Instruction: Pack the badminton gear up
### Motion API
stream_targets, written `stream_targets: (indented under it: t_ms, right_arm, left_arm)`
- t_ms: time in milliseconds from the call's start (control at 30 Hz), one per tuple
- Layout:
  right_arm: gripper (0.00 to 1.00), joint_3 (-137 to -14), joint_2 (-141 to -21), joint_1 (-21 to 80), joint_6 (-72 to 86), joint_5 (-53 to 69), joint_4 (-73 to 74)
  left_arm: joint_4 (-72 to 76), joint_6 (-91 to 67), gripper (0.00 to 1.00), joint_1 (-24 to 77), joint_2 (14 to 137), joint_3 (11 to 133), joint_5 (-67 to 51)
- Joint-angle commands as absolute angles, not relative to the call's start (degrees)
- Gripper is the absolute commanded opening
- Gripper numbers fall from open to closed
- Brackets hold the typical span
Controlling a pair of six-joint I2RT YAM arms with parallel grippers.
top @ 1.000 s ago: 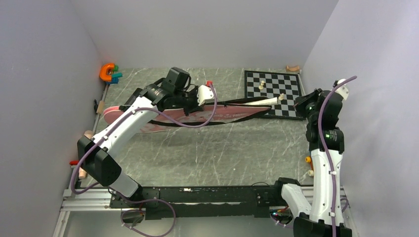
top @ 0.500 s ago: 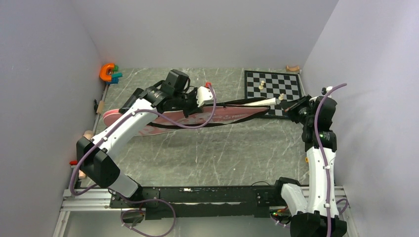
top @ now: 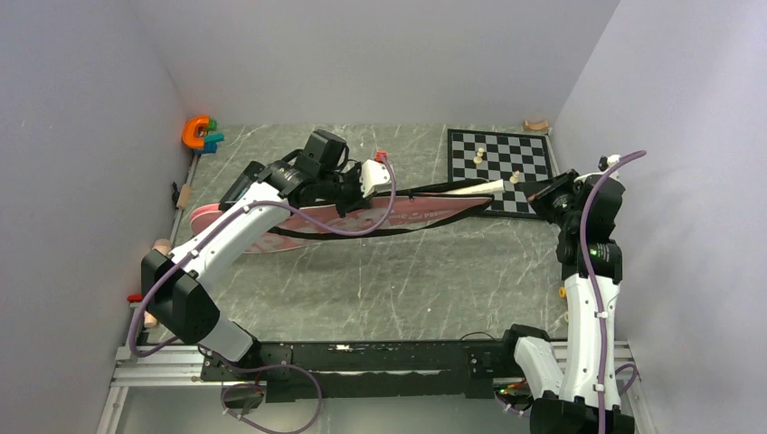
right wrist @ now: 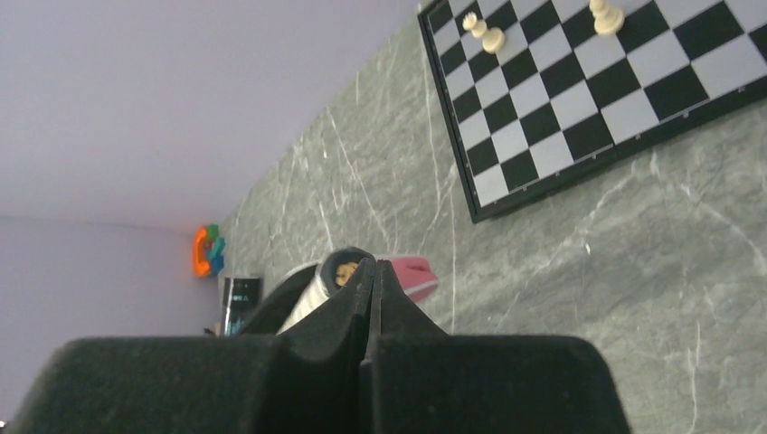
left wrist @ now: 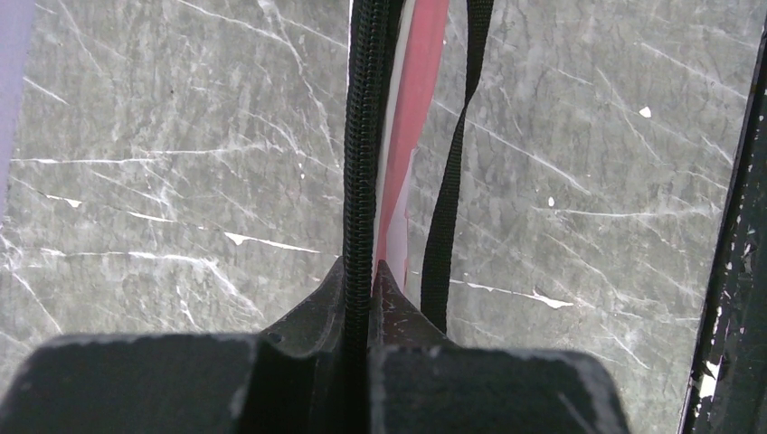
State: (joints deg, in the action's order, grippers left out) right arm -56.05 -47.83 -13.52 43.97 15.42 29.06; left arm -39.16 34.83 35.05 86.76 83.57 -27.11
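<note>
The long pink racket bag [top: 425, 206] is held up above the table from the left to the chessboard. My left gripper [top: 355, 197] is shut on its black zipper edge [left wrist: 362, 181], with the pink fabric [left wrist: 418, 99] and the black strap [left wrist: 449, 199] beside it. A white racket handle [top: 479, 187] sticks out of the bag's right end. My right gripper [top: 529, 188] is shut and empty just right of the handle's end [right wrist: 339, 271] and the bag tip [right wrist: 411, 276]. The shuttlecocks and the black tube are out of view.
The chessboard [top: 534, 167] with pale pieces lies at the back right, also in the right wrist view [right wrist: 579, 99]. An orange and teal toy [top: 199, 133] sits in the back left corner. Small tan pieces lie along the left edge [top: 163, 244].
My right arm has swung its shut gripper left, towards the end of the racket handle. My left gripper still holds the zipper edge, and the bag has barely shifted.
</note>
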Motion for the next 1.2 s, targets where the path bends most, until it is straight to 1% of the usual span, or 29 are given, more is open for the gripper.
stream_targets:
  t_ms: [0,167,200,467,733,833,1000,1067,1167]
  right_arm:
    - [0.00,-58.3,-48.3,-13.6,44.0,13.4,26.8]
    - [0.00,-55.2,-46.3,-13.8,44.4,16.6,21.5]
    - [0.01,-54.5,-46.0,-13.8,44.6,17.8,20.4]
    - [0.00,-44.9,-42.5,-13.8,50.0,25.8,8.8]
    - [0.00,-40.4,-42.8,-13.7,55.1,29.9,1.2]
    - [0.00,-41.0,-43.0,-13.7,54.6,29.8,1.9]
    - [0.00,-47.0,-43.0,-13.7,48.3,24.1,11.7]
    - [0.00,-48.1,-43.4,-13.8,48.3,23.7,12.0]
    - [0.00,-46.2,-44.5,-13.8,51.0,26.2,8.3]
  left_arm:
    - [-33.8,34.1,0.00,35.1,84.2,84.1,-28.1]
    - [-33.9,34.4,0.00,35.0,83.5,83.3,-28.4]
    - [-33.7,34.6,0.00,35.0,83.2,82.9,-28.6]
    - [-34.1,35.2,0.00,35.0,82.5,81.8,-29.4]
    - [-34.3,35.5,0.00,35.0,81.9,81.4,-29.7]
    - [-34.3,35.6,0.00,35.0,81.8,81.2,-29.7]
    - [-34.3,35.5,0.00,35.0,81.6,81.1,-29.9]
    - [-34.4,35.7,0.00,35.0,81.4,81.0,-29.9]
    - [-34.7,35.8,0.00,35.0,81.3,81.1,-29.7]
